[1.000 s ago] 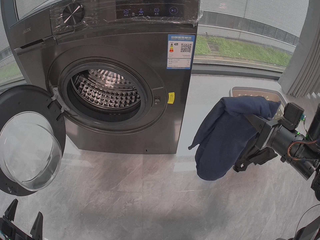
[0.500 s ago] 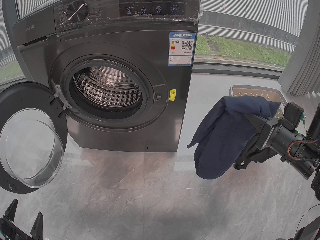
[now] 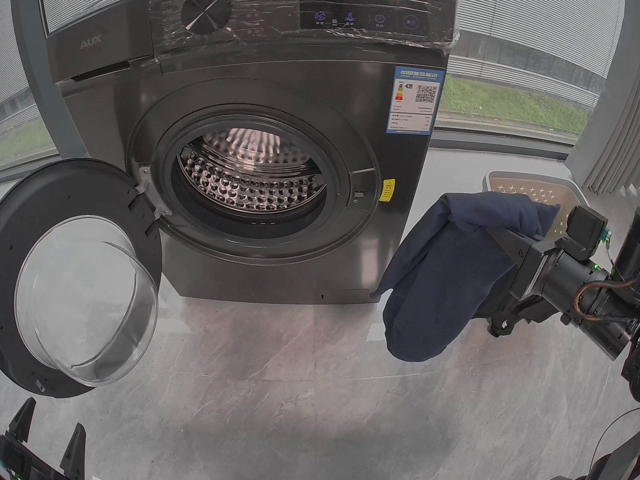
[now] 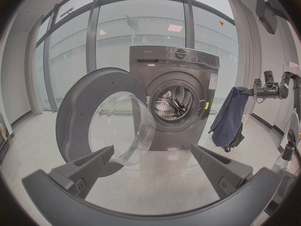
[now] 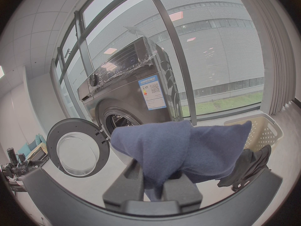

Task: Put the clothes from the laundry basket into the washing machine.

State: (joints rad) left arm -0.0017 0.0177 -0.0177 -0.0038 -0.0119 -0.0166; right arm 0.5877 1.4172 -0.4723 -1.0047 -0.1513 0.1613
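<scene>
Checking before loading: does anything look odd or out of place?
Two things. Clear plastic film covers the control panel of the washing machine. And a black garment dangles over the laundry basket's edge, behind the blue garment clamped in the right gripper.

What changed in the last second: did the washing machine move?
The whole head view shifted: the washing machine and laundry basket slid rightward in the picture, the machine looking nearer, so the camera moved, not they. The right gripper stays shut on the blue garment beside the machine; the left gripper stays open, low; the door stays open.
</scene>
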